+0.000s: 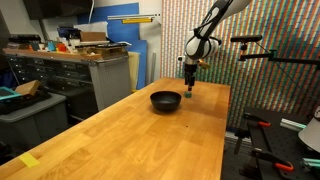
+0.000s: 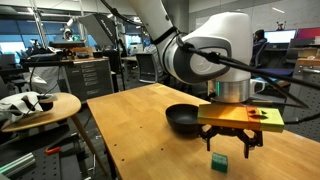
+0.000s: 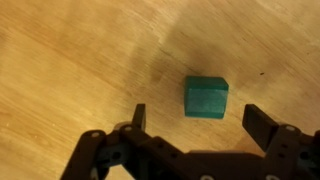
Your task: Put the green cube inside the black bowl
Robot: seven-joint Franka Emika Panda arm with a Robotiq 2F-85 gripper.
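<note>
Wood-grain table (image 1: 140, 135) fills the lab scene in both exterior views, light butcher-block top. Far left in an exterior view: yellow tape mark (image 1: 30, 160) on the table's near corner, grey drawer cabinet (image 1: 85, 75) with clutter on top behind it. In an exterior view, a round wooden stool (image 2: 45, 108) stands left of the table with a white object (image 2: 25, 102) on it; can't tell what that is.

Mid-table: black bowl (image 1: 166, 100), upright, glossy rim, also seen at (image 2: 183, 118). Just right of the bowl the green cube (image 1: 189, 98) sits flat on the wood, outside the bowl, near it but not touching. In an exterior view the cube (image 2: 218, 160) lies in front and to the right of the bowl.

Arm (image 2: 205, 55) reaches down from above with the gripper (image 2: 230, 146) pointing straight down, just over the cube; same gripper at (image 1: 188, 88). A yellow plate (image 2: 245, 116) sits on the gripper body.

Wrist view: cube (image 3: 206, 97) lies on bare wood, left finger (image 3: 139, 115) and right finger (image 3: 262, 122) either side of it. Gripper (image 3: 200, 122) jaws spread wide, holding nothing; clear gap between the cube and each finger, cube slightly nearer the right one. Cube not lifted.
</note>
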